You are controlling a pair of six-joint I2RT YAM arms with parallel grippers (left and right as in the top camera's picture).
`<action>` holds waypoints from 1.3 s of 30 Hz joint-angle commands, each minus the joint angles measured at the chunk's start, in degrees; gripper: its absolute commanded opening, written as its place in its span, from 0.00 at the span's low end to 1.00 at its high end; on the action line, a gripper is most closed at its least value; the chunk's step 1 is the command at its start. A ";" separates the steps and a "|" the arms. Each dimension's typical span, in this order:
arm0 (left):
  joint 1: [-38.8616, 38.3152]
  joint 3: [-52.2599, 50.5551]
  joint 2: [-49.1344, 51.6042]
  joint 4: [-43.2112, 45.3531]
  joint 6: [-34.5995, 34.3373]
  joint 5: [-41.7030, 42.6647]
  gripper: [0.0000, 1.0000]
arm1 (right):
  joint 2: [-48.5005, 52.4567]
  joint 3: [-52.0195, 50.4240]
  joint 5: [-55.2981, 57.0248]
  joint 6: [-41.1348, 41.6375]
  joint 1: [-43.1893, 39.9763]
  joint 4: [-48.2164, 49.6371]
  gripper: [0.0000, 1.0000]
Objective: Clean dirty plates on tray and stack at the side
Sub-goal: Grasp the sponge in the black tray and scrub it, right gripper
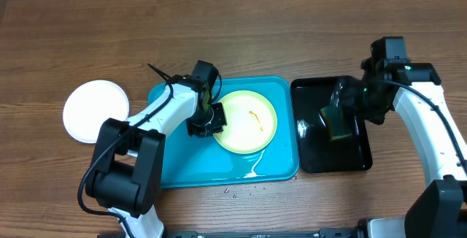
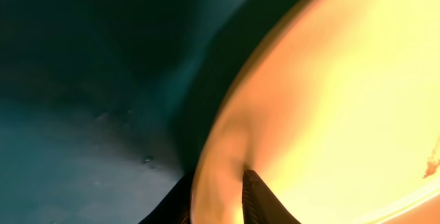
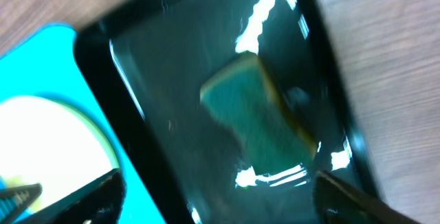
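**Robot test bench, lab-like setting**

A robotics workspace is indicated: a left arm (image 1: pixel 157 117) and a right arm (image 1: pixel 430 128), white-and-black with cabling, are mounted at the near edge of a wood-grain counter (image 1: pixel 292 33), on which only a turquoise tray (image 1: pixel 175 172), a black tray (image 1: pixel 310 161), a sponge (image 1: pixel 336 125), a white plate (image 1: pixel 95 110) and a yellow-green plate (image 1: pixel 248 121) are laid out.

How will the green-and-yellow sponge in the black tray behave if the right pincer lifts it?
The green-and-yellow rectangular sponge looks soft, so it will probably squash when pinched. The glossy black tray shows wet-looking glints, so the sponge may be soaked, heavier and dripping. It lies flat, so rolling seems unlikely.
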 commanded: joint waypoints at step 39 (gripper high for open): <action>-1.03 -7.32 1.14 8.92 -8.90 -7.63 0.09 | -0.28 -9.29 16.33 2.91 13.27 5.31 0.75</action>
